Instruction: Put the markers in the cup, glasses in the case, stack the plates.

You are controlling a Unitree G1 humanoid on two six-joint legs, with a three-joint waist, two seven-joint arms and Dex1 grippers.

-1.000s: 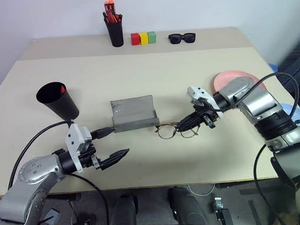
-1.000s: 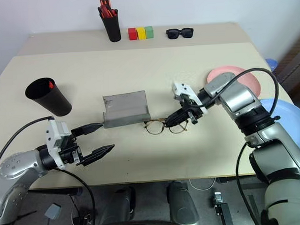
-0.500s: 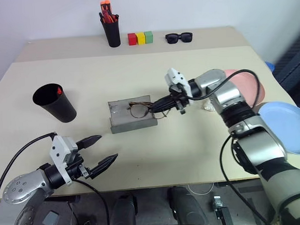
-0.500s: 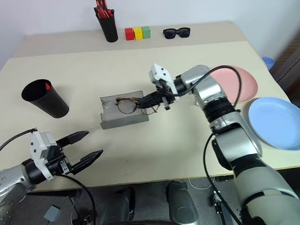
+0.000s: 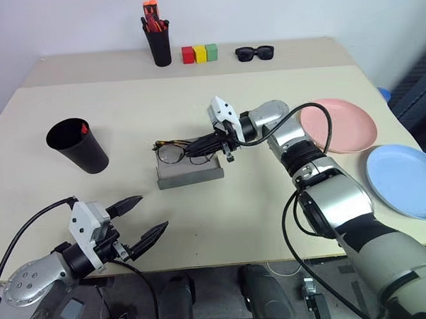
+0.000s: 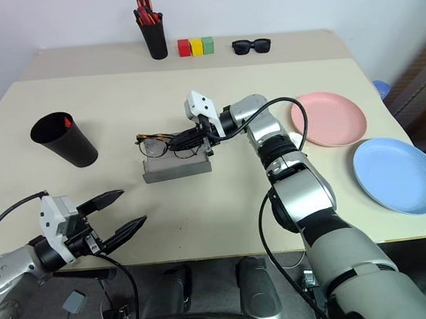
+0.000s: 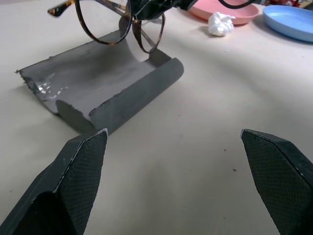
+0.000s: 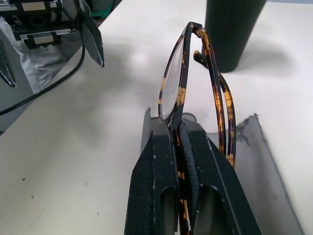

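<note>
The glasses [image 5: 178, 150] hang above the open grey case [image 5: 189, 173], their long axis running across the table, lenses upright. The right gripper [image 5: 202, 142] reaches in from the right, pointing left and slightly down, its fingers pinched tight on the frame. The left gripper [image 5: 139, 219] hovers near the table's front edge, jaws spread wide and empty. Two plates sit at the right: one pink [image 5: 338, 124], one blue [image 5: 406, 180]. One black cup [image 5: 78, 145] stands at the left
</note>
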